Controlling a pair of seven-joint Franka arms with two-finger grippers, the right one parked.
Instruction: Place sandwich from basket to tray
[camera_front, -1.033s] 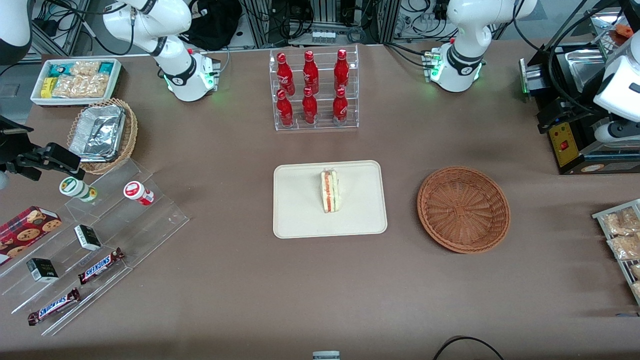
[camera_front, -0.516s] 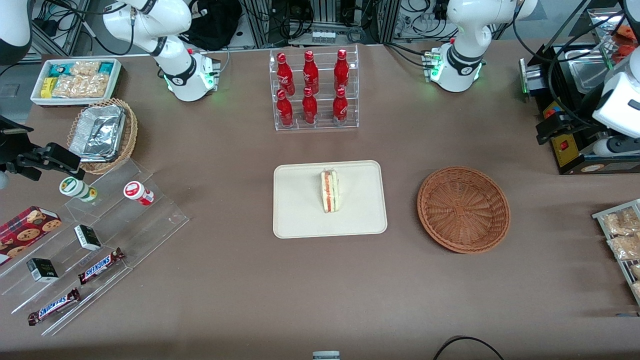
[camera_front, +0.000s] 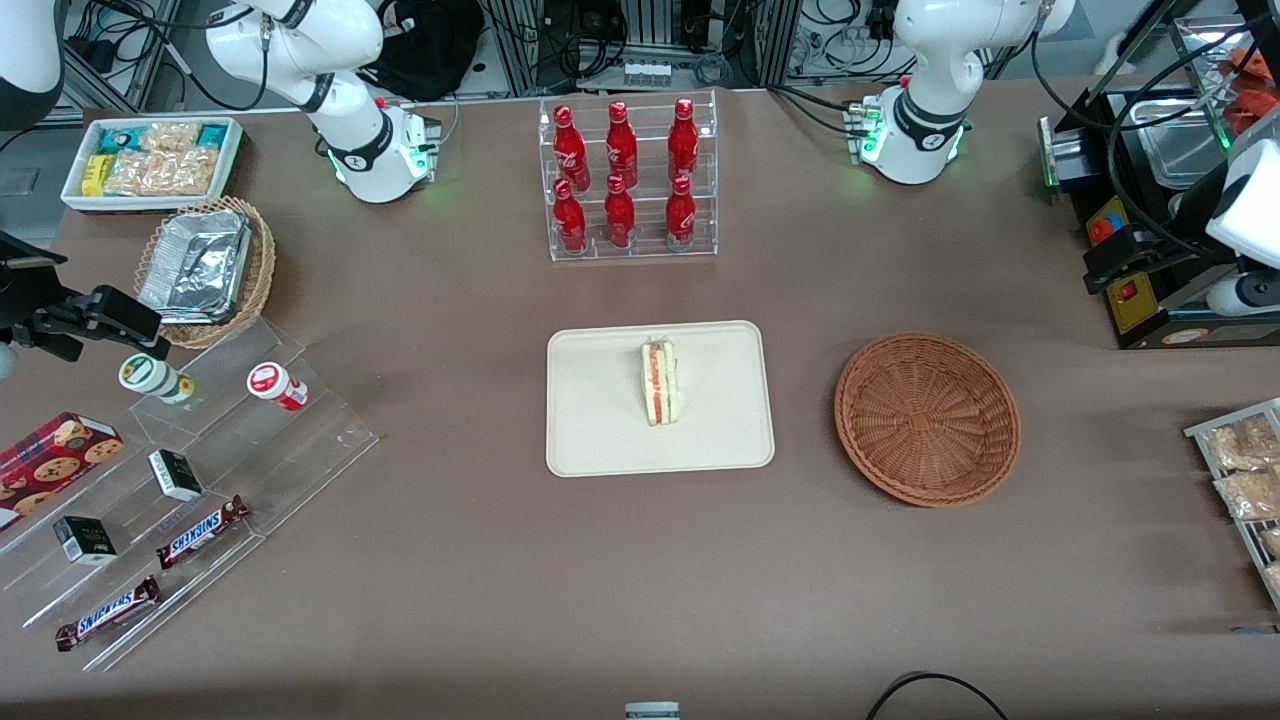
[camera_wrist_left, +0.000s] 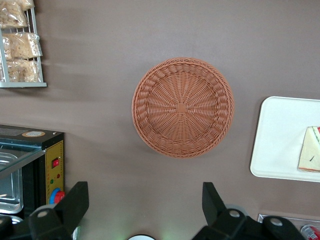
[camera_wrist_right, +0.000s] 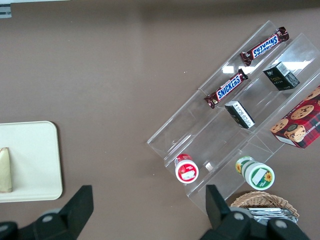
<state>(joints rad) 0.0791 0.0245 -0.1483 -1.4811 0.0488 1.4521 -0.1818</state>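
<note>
— Where is the sandwich?

— My sandwich (camera_front: 659, 381) lies on the tray (camera_front: 600, 440), near its middle, standing on one long edge with the red and green filling stripe turned up. The tray sits flat on the brown table (camera_front: 640, 580), nearer the front camera than the clear rack of red bottles (camera_front: 626, 178).

— And the basket?

— The basket (camera_front: 927, 418) stands beside the tray, toward my working arm's end of the table, a strip of bare table between them. Its woven bowl holds nothing. From my wrist camera I look straight down into it, and the tray's rim with a corner of the sandwich shows at the edge.

— Your gripper?

— My gripper (camera_wrist_left: 142, 212) hangs high over the table, close to the black oven (camera_front: 1160, 210) at my end, well apart from basket and tray. Its two black fingers (camera_wrist_left: 75, 202) are spread wide with nothing between them — released.
</note>
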